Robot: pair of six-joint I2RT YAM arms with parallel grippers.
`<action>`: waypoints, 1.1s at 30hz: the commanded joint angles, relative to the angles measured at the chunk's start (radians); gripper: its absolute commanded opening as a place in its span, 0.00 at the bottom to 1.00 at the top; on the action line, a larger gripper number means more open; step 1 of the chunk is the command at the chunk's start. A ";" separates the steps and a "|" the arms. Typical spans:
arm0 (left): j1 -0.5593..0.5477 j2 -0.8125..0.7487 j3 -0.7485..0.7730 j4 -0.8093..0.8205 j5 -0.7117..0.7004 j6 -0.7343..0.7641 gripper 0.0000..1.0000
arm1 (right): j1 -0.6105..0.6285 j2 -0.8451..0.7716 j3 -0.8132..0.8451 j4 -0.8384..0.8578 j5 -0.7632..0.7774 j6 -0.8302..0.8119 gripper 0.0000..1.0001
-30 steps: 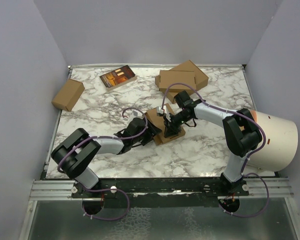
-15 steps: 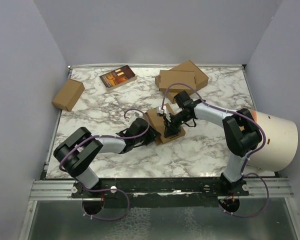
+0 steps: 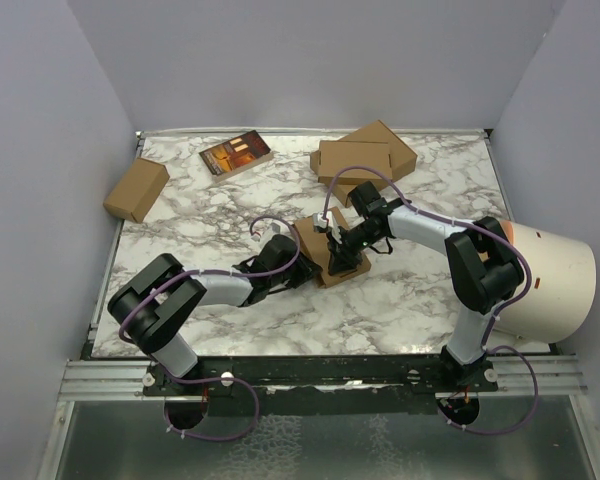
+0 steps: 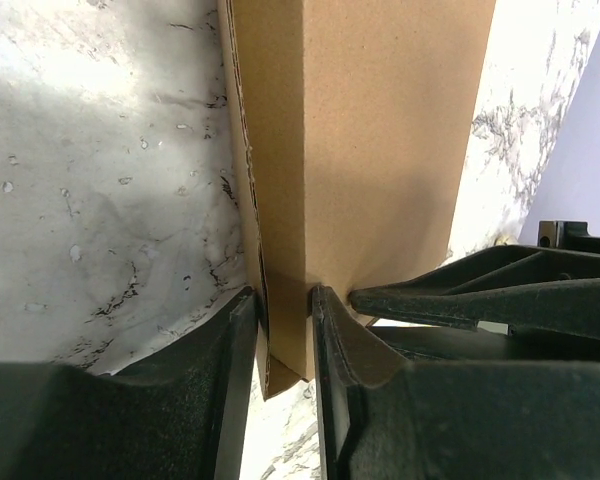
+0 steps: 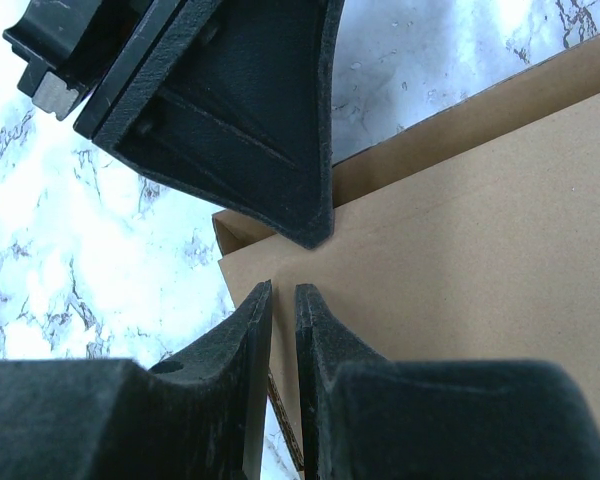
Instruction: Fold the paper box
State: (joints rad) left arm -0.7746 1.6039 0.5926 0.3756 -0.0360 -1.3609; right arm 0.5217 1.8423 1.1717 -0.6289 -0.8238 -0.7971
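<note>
Marble worktop (image 3: pixel 410 300) fills the overhead view, walled in pale grey, with the box (image 3: pixel 332 262) near its middle, pinned between both arms. The left end effector (image 3: pixel 302 270) meets it from the lower left and the right end effector (image 3: pixel 336 242) from the upper right, both touching it, neither clearly the nearer. The arms cover much of the cardboard, so its long axis and how far it is folded are hard to read here. From the left wrist, the box (image 4: pixel 380 140) runs straight up the frame away from the fingers. The left end effector (image 4: pixel 283 300) is clamped nearly closed on a folded edge, and the right end effector (image 4: pixel 352 296) noses in from the right against the same corner. From the right wrist, the box (image 5: pixel 460 260) spreads to the right. The right end effector (image 5: pixel 283 295) is drawn down to a thin slit at the panel's left edge. Whether cardboard sits in that slit I cannot tell.
</note>
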 commanded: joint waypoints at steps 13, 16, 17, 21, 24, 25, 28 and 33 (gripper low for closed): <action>0.107 -0.072 -0.086 0.034 -0.013 0.177 0.66 | 0.011 0.051 -0.015 -0.049 0.065 -0.007 0.16; 0.166 -0.073 -0.082 0.041 0.001 0.230 0.67 | 0.011 0.052 -0.015 -0.049 0.066 -0.007 0.16; 0.188 -0.064 -0.077 0.045 0.010 0.242 0.66 | 0.011 0.051 -0.015 -0.049 0.065 -0.007 0.16; 0.266 0.002 -0.037 0.080 0.059 0.272 0.66 | 0.011 0.051 -0.016 -0.049 0.067 -0.007 0.16; 0.287 0.054 0.019 0.078 0.080 0.298 0.66 | 0.011 0.051 -0.014 -0.049 0.066 -0.007 0.16; 0.291 0.069 0.036 0.076 0.090 0.303 0.66 | 0.011 0.051 -0.014 -0.050 0.067 -0.007 0.16; 0.298 0.109 0.078 0.070 0.100 0.314 0.66 | 0.011 0.052 -0.015 -0.050 0.070 -0.008 0.17; 0.306 0.161 0.127 0.068 0.108 0.320 0.64 | 0.011 0.054 -0.015 -0.048 0.068 -0.008 0.17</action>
State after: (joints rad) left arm -0.4789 1.7172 0.6903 0.4789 0.0452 -1.0771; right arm 0.5217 1.8442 1.1721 -0.6289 -0.8242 -0.7971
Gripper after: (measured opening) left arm 0.654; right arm 0.165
